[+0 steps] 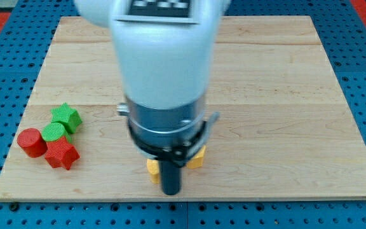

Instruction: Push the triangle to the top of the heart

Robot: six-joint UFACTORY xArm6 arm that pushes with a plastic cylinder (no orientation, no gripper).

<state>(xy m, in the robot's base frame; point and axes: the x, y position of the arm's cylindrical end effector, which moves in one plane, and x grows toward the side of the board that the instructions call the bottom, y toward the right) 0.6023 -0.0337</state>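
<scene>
My tip [171,192] is low on the board, a little left of centre, below the arm's wide white and grey body. Yellow block parts show on both sides of the rod: one piece [152,169] just left of it and one [197,157] just right of it and slightly higher. The arm hides most of them, so I cannot tell their shapes or whether they are one block or two. No triangle or heart can be made out in this view. The tip sits between and slightly below the yellow pieces, touching or nearly touching the left one.
At the view's left is a tight cluster: a green star [67,117], a green cylinder [53,133], a red cylinder [32,142] and a red star [61,154]. The wooden board [284,95] lies on a blue pegboard; its bottom edge is just below the tip.
</scene>
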